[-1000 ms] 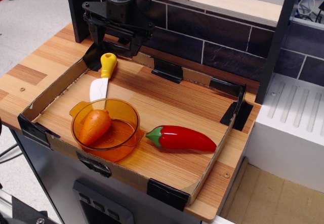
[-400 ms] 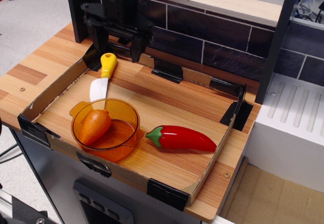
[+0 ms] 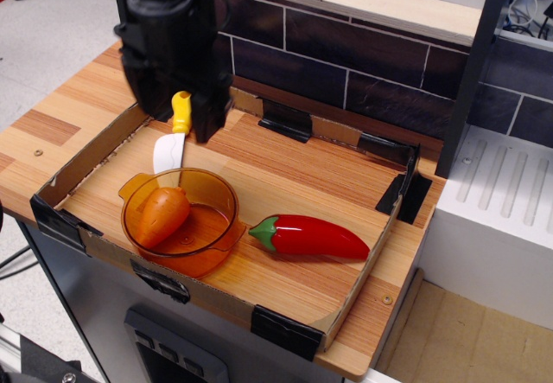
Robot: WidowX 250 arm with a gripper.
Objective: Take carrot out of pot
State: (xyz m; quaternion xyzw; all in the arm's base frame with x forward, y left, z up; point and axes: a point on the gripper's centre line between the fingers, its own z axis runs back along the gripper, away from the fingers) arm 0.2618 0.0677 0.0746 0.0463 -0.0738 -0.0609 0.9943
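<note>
The stubby orange carrot lies tilted inside the round amber pot, at the front left of the cardboard tray. My black gripper hangs above the tray's back left, higher than the pot and behind it. Its fingers stand apart and hold nothing. The yellow knife handle shows in the gap between them, lower down on the tray floor.
A white toy knife with a yellow handle lies just behind the pot. A glossy red chili pepper lies right of the pot. The cardboard tray wall with black corner clips rings everything. A dark tiled wall stands behind.
My gripper has come forward and to the left from the back wall toward the pot, now looming larger over the knife handle. Carrot, pot, knife and pepper have not moved.
</note>
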